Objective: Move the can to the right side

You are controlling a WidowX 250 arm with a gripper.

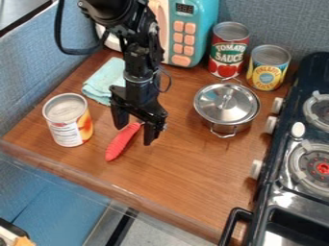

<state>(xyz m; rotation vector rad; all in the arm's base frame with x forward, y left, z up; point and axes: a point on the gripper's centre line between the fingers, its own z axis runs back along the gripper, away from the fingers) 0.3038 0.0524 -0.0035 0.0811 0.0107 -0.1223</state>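
The black gripper (136, 129) hangs over the left half of the wooden counter, its two fingers spread apart. The upper end of a red, ridged utensil shows between and below them; whether they touch it I cannot tell. Left of the gripper, with a gap between, a can (68, 121) with a white and orange-red label stands upright near the counter's left edge. Two more upright cans are at the back right: a red and green tomato can (229, 50) and a yellow and blue pineapple can (267, 68).
The red utensil (122, 142) lies at a slant on the counter (186, 178). A lidded steel pot (227, 104) stands right of the gripper, and a black stove (308, 144) borders the right side. Behind are a light-blue cloth (105, 79) and a teal toy microwave (200, 29).
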